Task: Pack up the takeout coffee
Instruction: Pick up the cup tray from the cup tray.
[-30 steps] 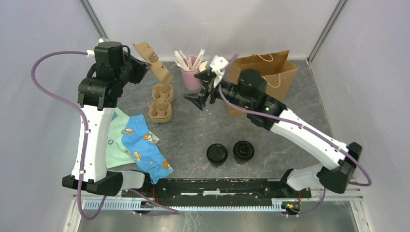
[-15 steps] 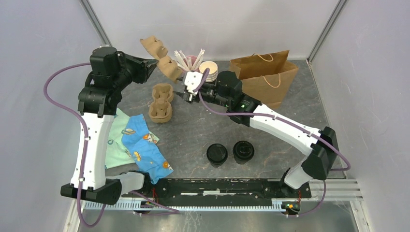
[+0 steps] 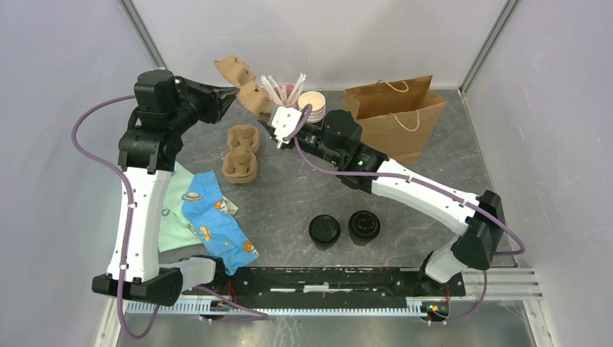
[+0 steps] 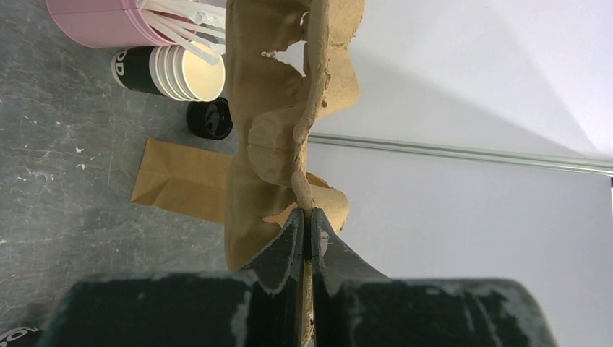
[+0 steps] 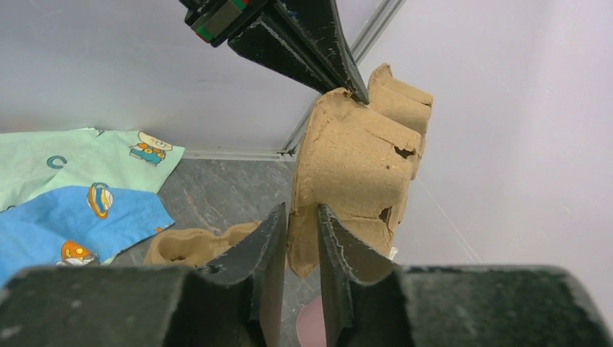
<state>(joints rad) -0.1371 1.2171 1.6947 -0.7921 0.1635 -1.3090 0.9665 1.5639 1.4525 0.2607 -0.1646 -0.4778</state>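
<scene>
Aloft near far edge: left hand [image 4: 305, 217] pinches cup carrier [image 5: 354, 159]; right hand [image 5: 300, 211] narrow, closing on opposite rim. Risk: opposed pull tears thin pulp, carrier drops.

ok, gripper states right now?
Left gripper: shut on the cup carrier.
Right gripper: fingers straddle the same carrier's edge; still closing, not yet clamped.
</scene>
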